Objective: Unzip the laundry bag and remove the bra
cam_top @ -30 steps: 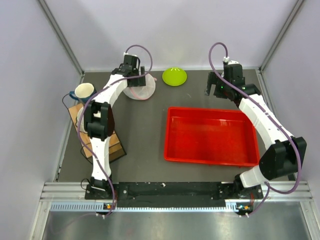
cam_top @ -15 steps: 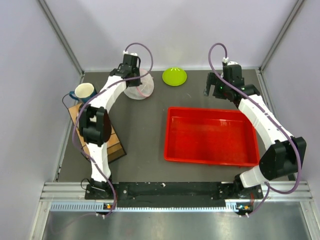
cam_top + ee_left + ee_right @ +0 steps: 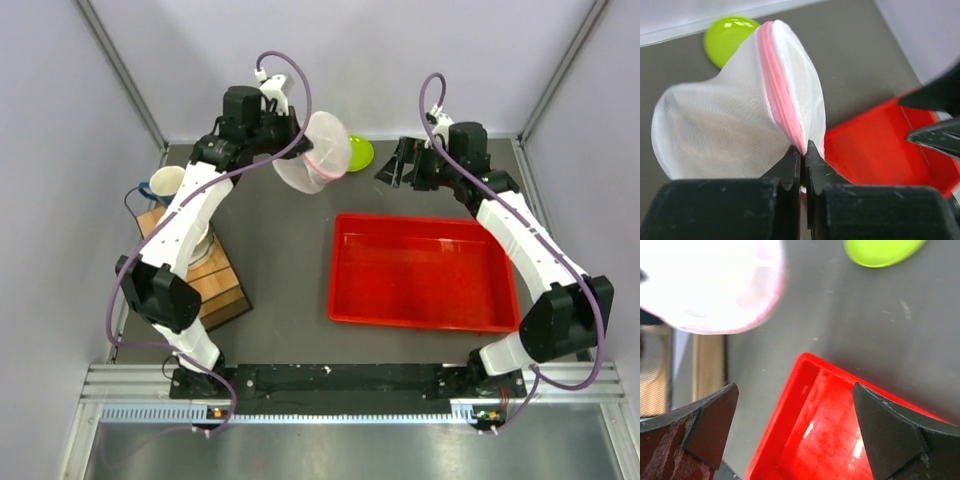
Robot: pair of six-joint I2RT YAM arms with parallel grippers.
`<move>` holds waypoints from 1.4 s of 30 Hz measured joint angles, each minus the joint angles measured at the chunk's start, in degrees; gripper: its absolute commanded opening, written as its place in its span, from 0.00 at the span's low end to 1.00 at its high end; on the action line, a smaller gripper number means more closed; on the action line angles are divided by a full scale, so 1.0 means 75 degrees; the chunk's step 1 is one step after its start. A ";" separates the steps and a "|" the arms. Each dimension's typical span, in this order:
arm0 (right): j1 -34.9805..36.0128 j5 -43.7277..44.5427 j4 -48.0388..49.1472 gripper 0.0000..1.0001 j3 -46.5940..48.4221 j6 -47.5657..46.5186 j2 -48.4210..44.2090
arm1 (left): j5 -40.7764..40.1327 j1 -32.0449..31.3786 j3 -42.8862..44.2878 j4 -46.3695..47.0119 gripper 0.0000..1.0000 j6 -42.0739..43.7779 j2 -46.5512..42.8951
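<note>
The laundry bag (image 3: 318,152) is a white mesh pouch with a pink zipper band (image 3: 780,95). It hangs in the air at the back of the table, in front of the lime-green plate. My left gripper (image 3: 290,140) is shut on its pink zipper edge, the fingertips (image 3: 802,150) pinched together on the trim. In the right wrist view the bag (image 3: 715,285) is a blurred white shape at the top left. My right gripper (image 3: 400,165) stands wide open just right of the bag and holds nothing (image 3: 795,390). The bra is hidden.
A red tray (image 3: 425,270) lies at centre right, its far-left corner under my right gripper (image 3: 805,390). The lime-green plate (image 3: 362,152) sits behind the bag. A mug (image 3: 165,183) and a wooden block (image 3: 215,285) stand at the left edge.
My left gripper has shut on the bag's zipper edge and lifted the bag off the table, up and to the right. My right gripper has swung left toward it, still open.
</note>
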 measured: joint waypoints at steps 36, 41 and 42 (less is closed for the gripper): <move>-0.0883 -0.4841 0.6487 0.23 -0.1536 0.4514 0.1754 | 0.4036 0.0006 0.0009 0.0629 0.00 -0.0915 0.0323; -0.0962 -0.4721 0.6639 0.00 -0.1539 0.4794 0.1757 | 0.3791 0.0055 0.0475 0.0545 0.00 -0.0935 0.0653; -0.0968 -0.4672 0.6656 0.00 -0.1539 0.4806 0.1757 | 0.3713 0.0064 0.0580 0.0507 0.00 -0.0935 0.0731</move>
